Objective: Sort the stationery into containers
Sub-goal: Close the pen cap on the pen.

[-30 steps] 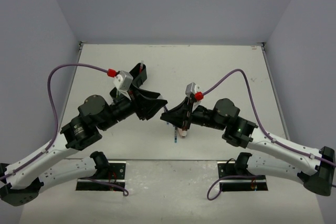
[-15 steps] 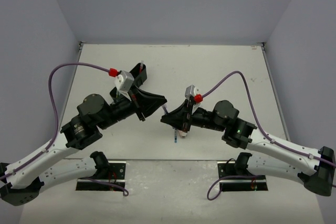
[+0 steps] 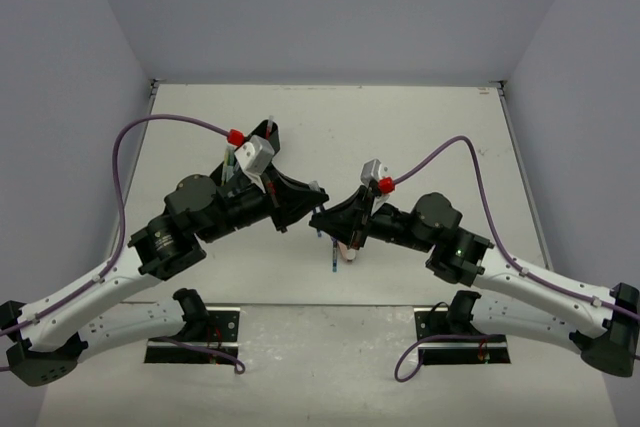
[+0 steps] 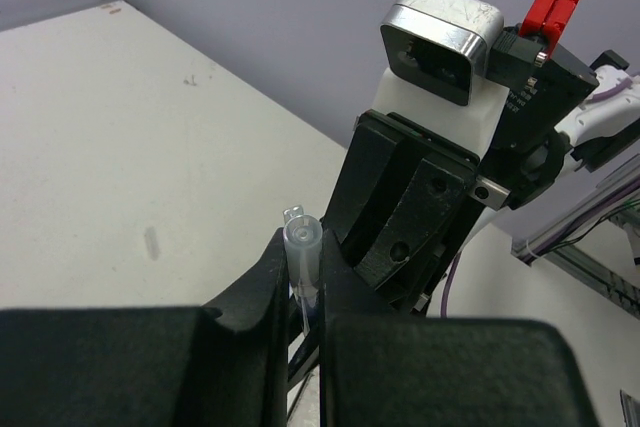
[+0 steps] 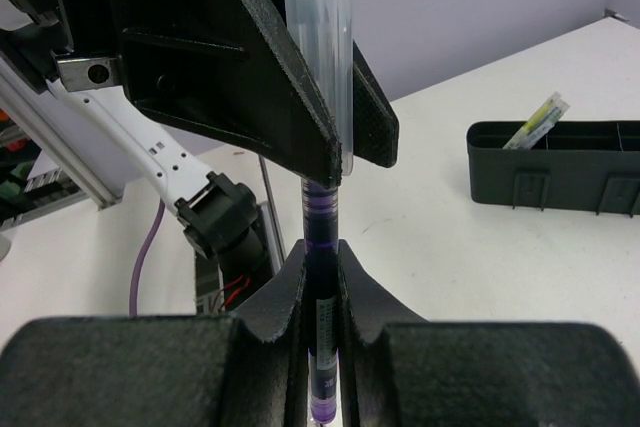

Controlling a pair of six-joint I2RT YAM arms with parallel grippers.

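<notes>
right wrist: right gripper [image 5: 320, 272] clenched round slim purple pen [image 5: 320, 215]; left gripper [image 4: 303, 292] pinches its clear tubular cap [image 5: 322, 47].

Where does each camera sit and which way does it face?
Top external: above, behind, looking down on the table; left arm and right arm show.
Left wrist: faces the right gripper; its own left gripper pinches a clear cap.
Right wrist: faces the left gripper; own fingers grip a purple pen.
Wrist views share the cap.
</notes>
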